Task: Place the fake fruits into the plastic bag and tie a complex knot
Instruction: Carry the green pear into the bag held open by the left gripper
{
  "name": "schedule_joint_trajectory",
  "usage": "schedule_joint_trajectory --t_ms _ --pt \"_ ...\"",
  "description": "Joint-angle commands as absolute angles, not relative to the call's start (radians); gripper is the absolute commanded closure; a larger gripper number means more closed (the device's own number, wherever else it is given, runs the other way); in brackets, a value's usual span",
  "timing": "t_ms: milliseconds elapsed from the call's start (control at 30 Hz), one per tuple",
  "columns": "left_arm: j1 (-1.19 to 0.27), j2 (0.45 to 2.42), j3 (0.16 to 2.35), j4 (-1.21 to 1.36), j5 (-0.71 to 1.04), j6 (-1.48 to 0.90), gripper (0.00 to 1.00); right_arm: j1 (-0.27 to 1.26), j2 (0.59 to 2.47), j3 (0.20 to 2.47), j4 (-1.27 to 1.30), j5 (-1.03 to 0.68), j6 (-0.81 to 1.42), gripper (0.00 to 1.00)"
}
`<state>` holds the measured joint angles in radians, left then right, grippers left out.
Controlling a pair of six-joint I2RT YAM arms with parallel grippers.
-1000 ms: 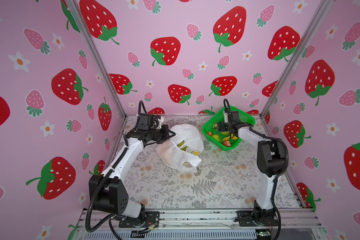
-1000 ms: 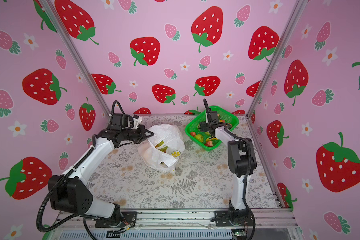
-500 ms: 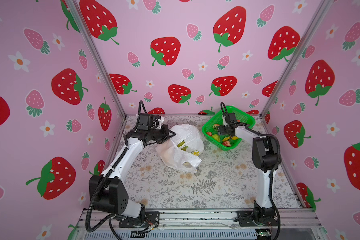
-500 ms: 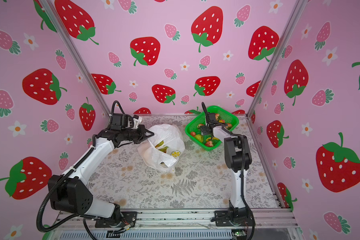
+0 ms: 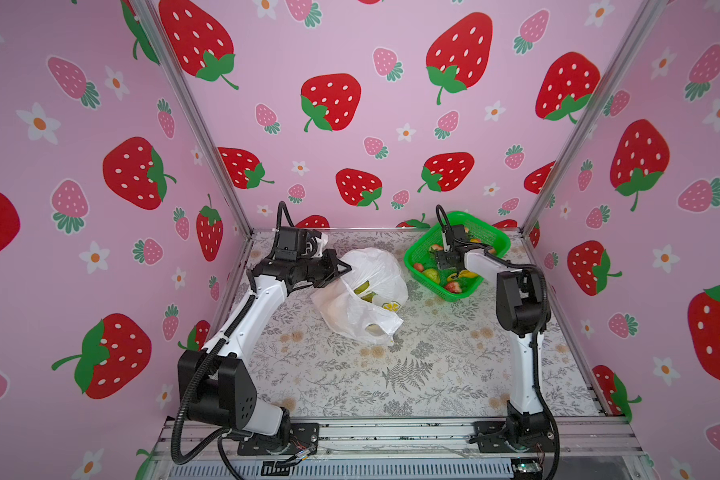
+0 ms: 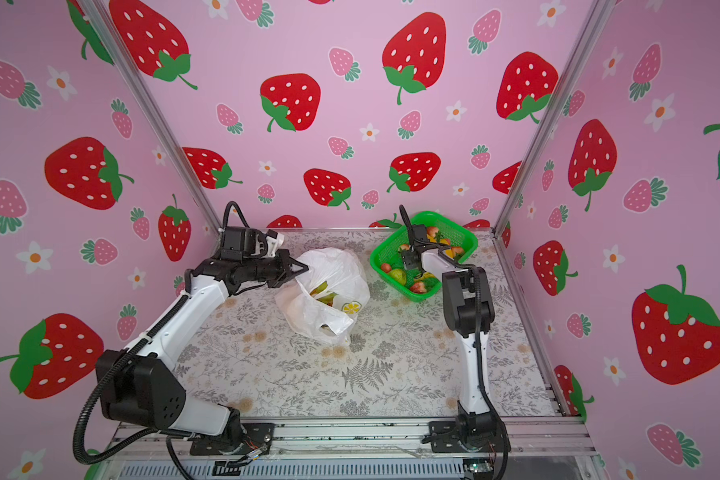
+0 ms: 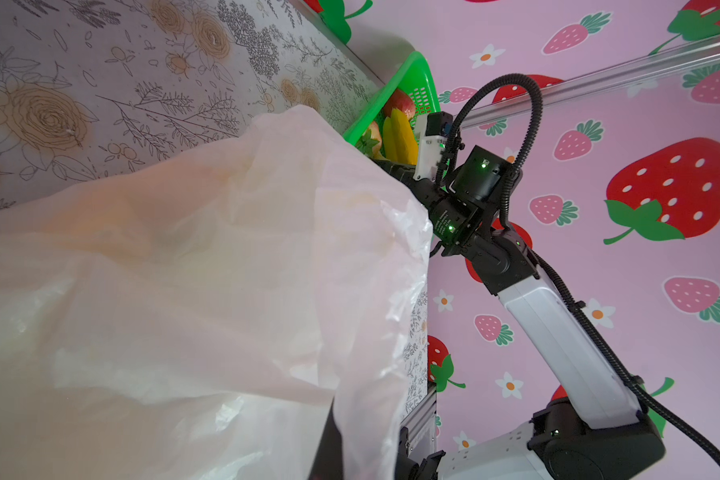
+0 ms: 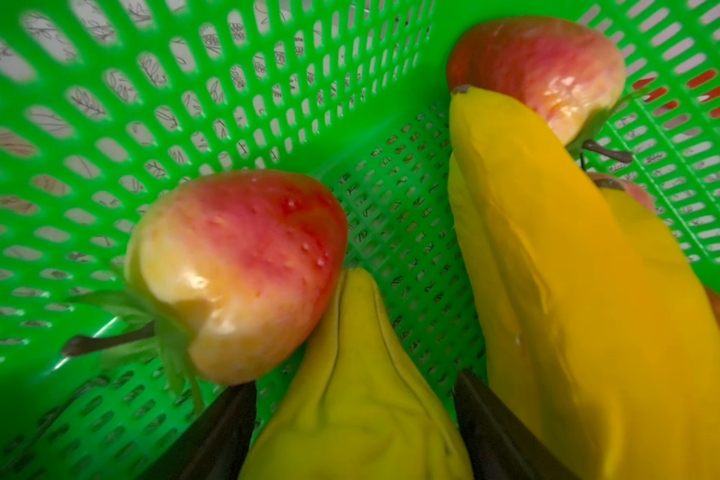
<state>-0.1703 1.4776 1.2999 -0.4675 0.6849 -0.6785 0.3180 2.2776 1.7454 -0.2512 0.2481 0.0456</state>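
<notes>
The plastic bag is white and crinkly and sits mid-table with its mouth held up. My left gripper is shut on the bag's rim, and the film covers the lower left of the left wrist view. Green and yellow fake fruits show inside the bag. My right gripper reaches down into the green basket. It is open, with its dark fingers on either side of a yellow-green ridged fruit lying on the basket floor. No knot shows.
In the basket a red-yellow strawberry touches the straddled fruit, with yellow bananas and another strawberry beside it. The basket stands in the back right corner against the pink walls. The floral table top stretches to the front.
My right arm has shifted a little to the left over the basket. The left arm and the bag have not moved.
</notes>
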Motion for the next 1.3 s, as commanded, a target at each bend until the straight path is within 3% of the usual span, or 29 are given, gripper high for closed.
schedule_joint_trajectory --t_ms 0,167,433,633,767,1100,1267 --pt "-0.175 1.463 1.293 -0.444 0.704 -0.683 1.0 0.314 2.303 1.773 -0.298 0.264 0.03 0.3" --pt "-0.175 1.465 1.292 -0.444 0.704 -0.683 1.0 0.314 2.193 1.713 -0.256 0.196 0.048 0.4" --pt "-0.175 1.47 1.29 -0.441 0.709 -0.687 1.0 0.316 1.85 1.447 -0.068 -0.05 0.143 0.45" --pt "-0.174 1.468 1.289 -0.437 0.711 -0.69 1.0 0.347 1.601 1.216 0.106 -0.343 0.229 0.48" --pt "-0.174 1.467 1.286 -0.434 0.712 -0.694 1.0 0.45 1.497 1.103 0.178 -0.524 0.245 0.48" --pt "-0.18 1.464 1.284 -0.43 0.713 -0.697 1.0 0.725 1.556 1.095 0.146 -0.71 0.125 0.48" --pt "-0.18 1.465 1.284 -0.43 0.715 -0.698 1.0 0.81 1.622 1.075 0.14 -0.722 0.045 0.48"
